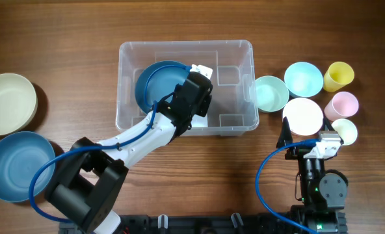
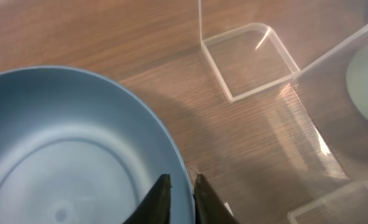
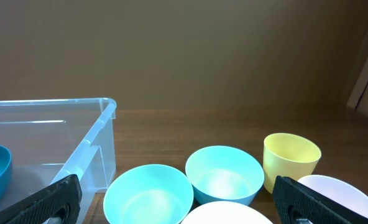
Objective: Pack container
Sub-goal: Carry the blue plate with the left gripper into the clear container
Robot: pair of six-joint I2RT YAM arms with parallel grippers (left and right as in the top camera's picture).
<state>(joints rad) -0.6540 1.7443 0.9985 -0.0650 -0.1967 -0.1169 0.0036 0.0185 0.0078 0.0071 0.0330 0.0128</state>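
The container (image 1: 186, 44) is a clear plastic bin at the table's middle back. A dark blue bowl (image 1: 157, 84) lies tilted in its left half. My left gripper (image 1: 178, 90) reaches into the bin from the front. In the left wrist view its fingertips (image 2: 181, 180) straddle the rim of that bowl (image 2: 66, 155), one inside and one outside. The gap between them is narrow but wider than the rim. My right gripper (image 1: 307, 133) stands wide open and holds nothing, near the table's front right, just in front of a white bowl (image 1: 303, 116).
Right of the bin stand a teal bowl (image 1: 270, 93), a light blue bowl (image 1: 303, 78), a yellow cup (image 1: 339, 75), a pink cup (image 1: 343, 104) and a cream cup (image 1: 345, 131). At the far left sit a cream bowl (image 1: 7, 103) and a blue bowl (image 1: 17, 166).
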